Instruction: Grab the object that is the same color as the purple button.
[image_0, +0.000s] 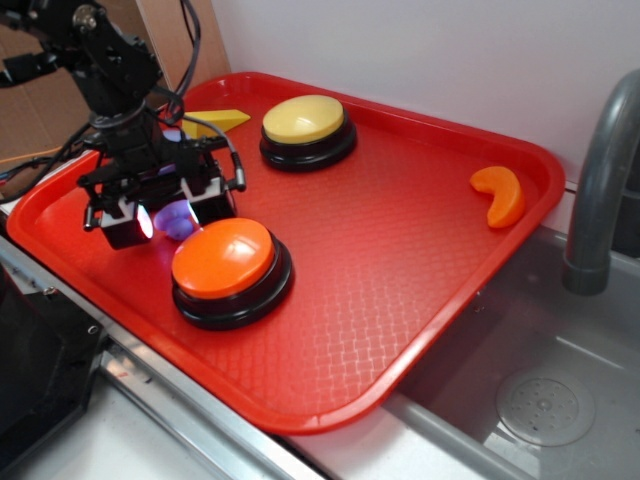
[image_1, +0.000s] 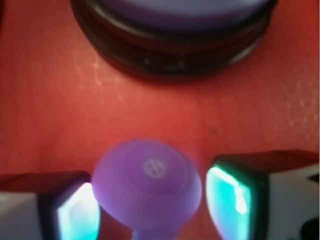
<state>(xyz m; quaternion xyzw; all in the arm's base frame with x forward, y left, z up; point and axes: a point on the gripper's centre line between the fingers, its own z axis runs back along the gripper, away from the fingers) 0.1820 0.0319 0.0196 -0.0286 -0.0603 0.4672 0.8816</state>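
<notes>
- Here, in the exterior view, I see my gripper low over the red tray near its left edge, the purple toy piece between its fingers, just beside the orange button.
- On the wrist view, jaws stand open, with gaps on both sides of the purple toy piece; the purple button sits beyond.

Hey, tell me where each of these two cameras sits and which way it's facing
Exterior: above the tray's near corner, looking down across it; arm and gripper show at left.
Wrist: on the gripper, looking down; both fingers show, jaws open.
Shared: the purple toy piece between the fingers; the purple button is clear only from the wrist.
</notes>
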